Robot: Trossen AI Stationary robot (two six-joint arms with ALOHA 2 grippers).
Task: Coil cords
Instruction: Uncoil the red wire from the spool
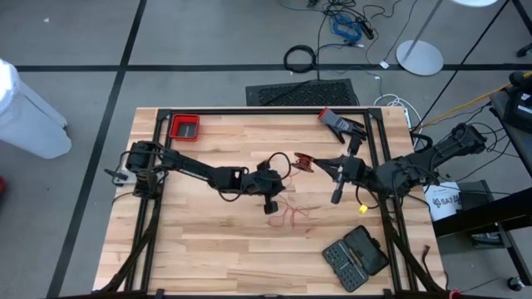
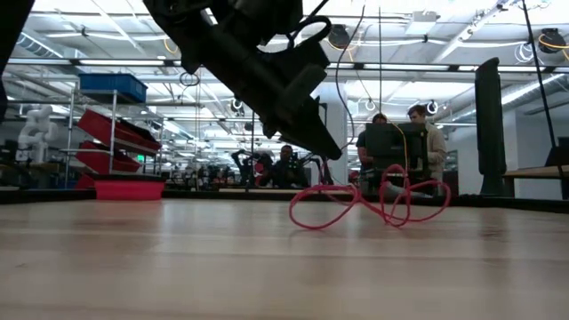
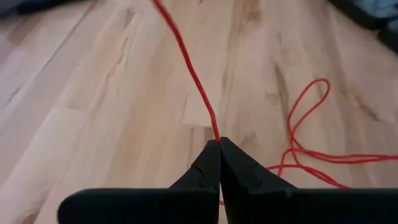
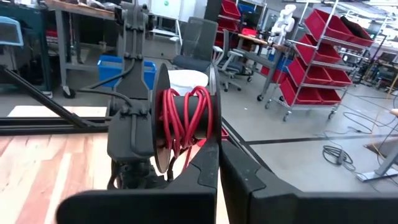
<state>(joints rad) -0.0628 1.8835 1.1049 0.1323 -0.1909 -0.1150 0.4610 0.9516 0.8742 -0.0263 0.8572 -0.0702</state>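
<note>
Pinching the red cord (image 3: 198, 87) between fully closed jaws, our left gripper (image 1: 272, 204) hangs over the middle of the table (image 1: 199, 249); the left wrist view shows the strand running taut from the fingertips. Our right gripper (image 1: 336, 196) sits just to the right of it, jaws shut, and it grips the spool's rim. In its wrist view the black spool (image 4: 163, 118) stands upright at the fingertips, already carrying several red turns. The rest of the cord lies in loose loops (image 1: 295, 214) on the wood just beside the left gripper.

We judge this cord to be very light and limp, with only a little stiffness to hold a shape, so it will go slack and tangle unless we keep tension on it. It looks smooth and thin enough to slip from a weak pinch. Taking hold on the straight run near the spool seems best to us, well away from the crossed loops.
</note>
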